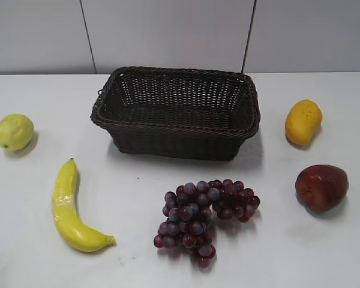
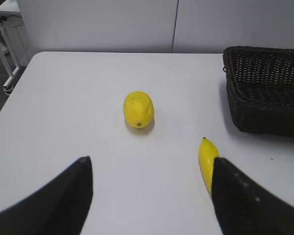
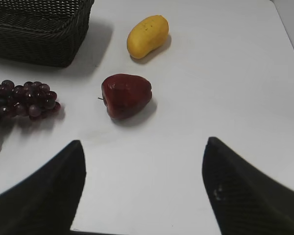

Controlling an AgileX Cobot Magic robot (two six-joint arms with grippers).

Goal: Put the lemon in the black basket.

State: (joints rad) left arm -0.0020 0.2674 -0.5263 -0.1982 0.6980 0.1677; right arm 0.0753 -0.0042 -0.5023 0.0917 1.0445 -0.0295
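The lemon point(image 1: 14, 131) lies on the white table at the far left; it also shows in the left wrist view point(image 2: 138, 109), ahead of my left gripper. The black basket point(image 1: 177, 129) stands empty at the back middle; its corner shows in the left wrist view point(image 2: 264, 88) and the right wrist view point(image 3: 39, 44). My left gripper point(image 2: 151, 164) is open and empty, well short of the lemon. My right gripper point(image 3: 143, 147) is open and empty, above the table's front right. Neither gripper shows in the exterior view.
A banana point(image 1: 72, 210) lies front left, its tip beside my left gripper's right finger point(image 2: 208, 159). Purple grapes point(image 1: 204, 213) lie in front of the basket. A red apple point(image 1: 321, 186) and a mango point(image 1: 303, 121) lie at the right.
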